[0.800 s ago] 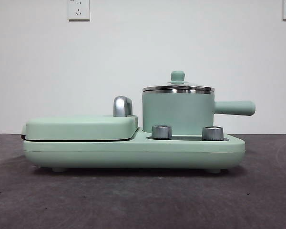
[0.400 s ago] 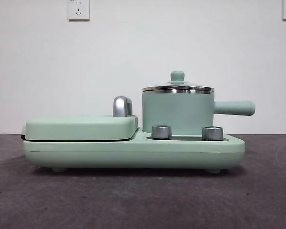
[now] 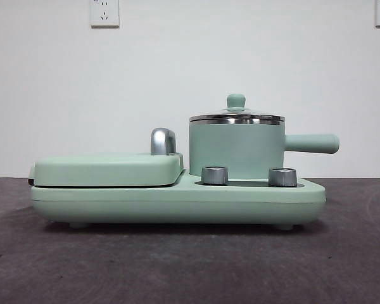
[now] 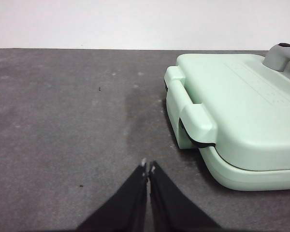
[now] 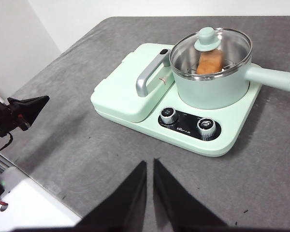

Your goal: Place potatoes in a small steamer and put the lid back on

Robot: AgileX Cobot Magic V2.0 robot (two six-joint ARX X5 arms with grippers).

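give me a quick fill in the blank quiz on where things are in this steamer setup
1. The potato lies inside the ____.
2. The lid sits on the small steamer, so the pot is ____.
3. The left gripper hangs over bare table beside the griddle plate, holding ____.
4. The number of knobs in front of the steamer is ____.

Missing words: small steamer; closed; nothing; two
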